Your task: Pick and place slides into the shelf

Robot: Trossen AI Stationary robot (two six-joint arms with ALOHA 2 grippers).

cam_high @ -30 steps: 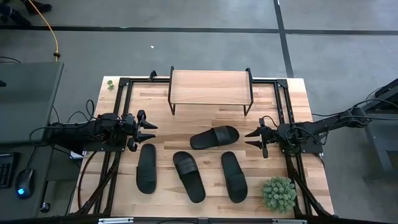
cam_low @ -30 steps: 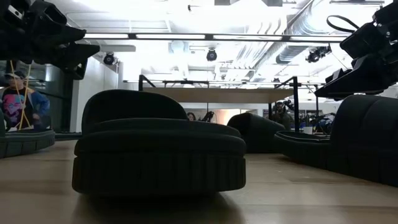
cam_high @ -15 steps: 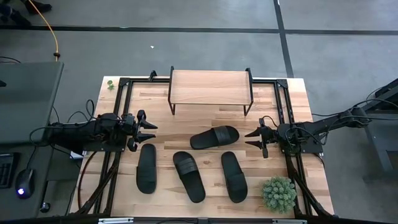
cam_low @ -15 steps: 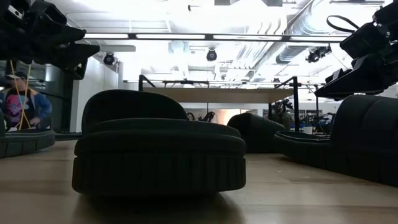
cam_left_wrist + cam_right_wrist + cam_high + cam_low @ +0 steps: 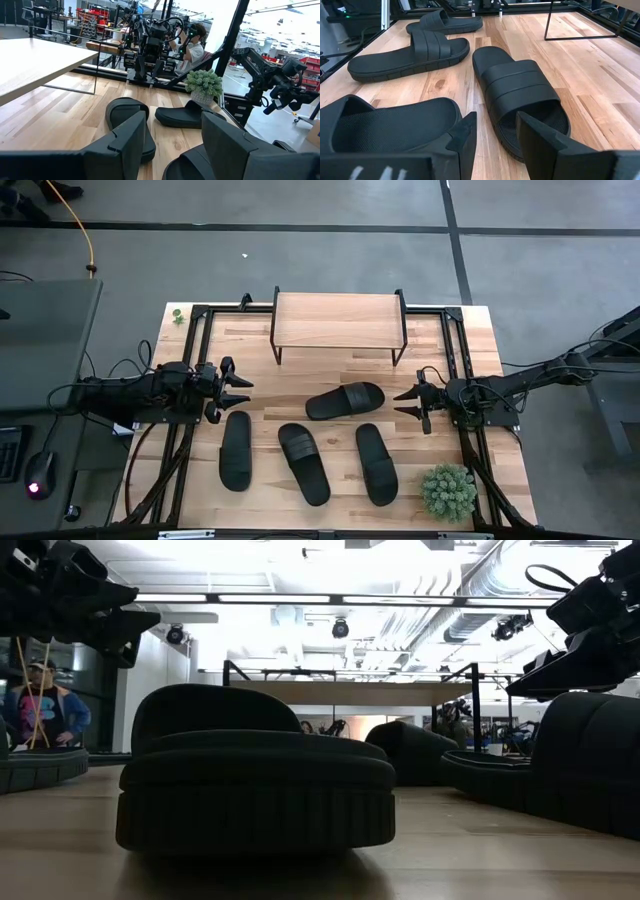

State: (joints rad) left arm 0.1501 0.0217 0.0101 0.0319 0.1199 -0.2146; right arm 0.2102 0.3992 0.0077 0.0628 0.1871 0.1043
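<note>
Four black slides lie sole-down on the wooden table: one at the left (image 5: 236,450), one in the middle (image 5: 303,463), one at the right (image 5: 375,463), and one lying crosswise farther back (image 5: 345,400). The shelf (image 5: 338,320), light wood top on thin black legs, stands at the table's far side. My left gripper (image 5: 238,390) is open and empty above the table's left side, near the left slide's far end. My right gripper (image 5: 408,405) is open and empty at the right, next to the crosswise slide (image 5: 520,95).
A small green plant (image 5: 447,492) stands at the near right corner, and a tiny green one (image 5: 177,315) at the far left corner. A black metal frame (image 5: 190,360) runs along the table's sides. A person (image 5: 40,705) is in the room behind.
</note>
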